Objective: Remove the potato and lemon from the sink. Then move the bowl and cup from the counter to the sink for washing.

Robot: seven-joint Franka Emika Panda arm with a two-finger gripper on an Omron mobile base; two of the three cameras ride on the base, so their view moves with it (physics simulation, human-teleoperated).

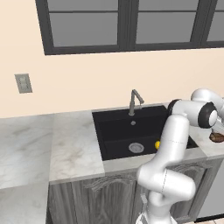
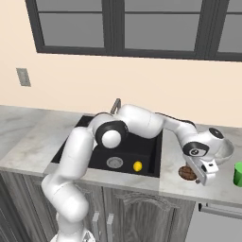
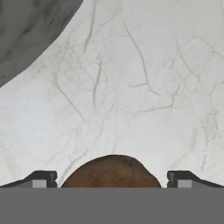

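Hand (image 3: 112, 183) spread wide astride potato (image 3: 111, 172) on counter (image 3: 144, 87).

Bare marble counter (image 2: 172, 182) lies open around the potato (image 2: 187, 173); the green cup (image 2: 238, 174) stands well apart at the right; the bowl (image 3: 26, 30) crowds one corner of the hand view; the sink (image 2: 150, 158) drops off at the left.

Veined marble counter (image 2: 28, 137), smooth; matt black sink (image 1: 114, 131); grey metal drain (image 1: 136, 147); rough brown potato (image 3: 111, 172).
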